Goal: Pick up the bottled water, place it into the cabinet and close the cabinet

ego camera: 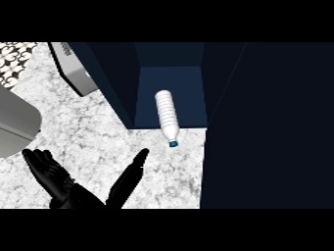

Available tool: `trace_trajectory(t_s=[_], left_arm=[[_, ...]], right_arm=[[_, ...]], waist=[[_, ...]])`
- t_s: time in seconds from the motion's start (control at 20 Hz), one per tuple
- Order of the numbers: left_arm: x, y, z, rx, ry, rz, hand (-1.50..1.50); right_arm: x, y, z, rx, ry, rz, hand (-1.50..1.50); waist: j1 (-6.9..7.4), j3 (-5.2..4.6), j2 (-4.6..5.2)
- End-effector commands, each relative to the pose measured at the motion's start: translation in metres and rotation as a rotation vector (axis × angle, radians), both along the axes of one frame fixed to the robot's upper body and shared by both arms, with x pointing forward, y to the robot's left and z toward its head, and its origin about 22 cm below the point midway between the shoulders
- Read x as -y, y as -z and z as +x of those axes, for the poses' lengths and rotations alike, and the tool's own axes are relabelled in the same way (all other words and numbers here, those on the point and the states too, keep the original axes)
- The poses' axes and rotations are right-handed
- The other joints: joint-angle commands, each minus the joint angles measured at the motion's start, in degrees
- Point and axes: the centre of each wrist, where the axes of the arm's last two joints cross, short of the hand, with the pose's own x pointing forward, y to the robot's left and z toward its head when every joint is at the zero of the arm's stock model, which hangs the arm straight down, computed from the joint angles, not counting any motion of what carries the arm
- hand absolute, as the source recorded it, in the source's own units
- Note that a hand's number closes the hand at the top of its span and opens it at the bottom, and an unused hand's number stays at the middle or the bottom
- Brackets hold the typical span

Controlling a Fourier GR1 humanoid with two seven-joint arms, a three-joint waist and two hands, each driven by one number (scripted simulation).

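Bottle (166, 116) lies on its side in the cabinet (169, 78) opening, body on the blue cabinet floor, teal cap (173, 143) poking out past the front lip onto the marble counter (90, 132). Nothing touching it. Cabinet door (278, 127) stands open on the right, a big dark slab along the bottle's right side; gap between door edge and cap is narrow. Left cabinet wall sits close on the other side. One hand (68, 184) low at the bottom edge, fingers straight and spread wide, holding nothing, well short of the cap. It's the left hand. Open counter between fingertips and cabinet lip. Grey appliance (3, 122) hugs the left edge; grey panel (75, 68) leans at top left.
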Motion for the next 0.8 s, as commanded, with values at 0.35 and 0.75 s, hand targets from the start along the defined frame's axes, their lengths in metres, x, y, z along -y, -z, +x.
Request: trace_trajectory(t_s=[0.35, 0.75], left_arm=[[-0.008, 0.011, -0.009, -0.013, -0.113, -0.126, -1.50], [-0.021, 0.024, 0.012, -0.074, -0.170, -0.158, -1.50]], right_arm=[[-0.008, -0.038, -0.045, 0.053, -0.007, 0.040, -1.50], [-0.005, -0.037, -0.050, 0.064, -0.019, 0.035, -1.50]], waist=[[0.18, -0.18, -0.10], [0.62, -0.31, 0.18]])
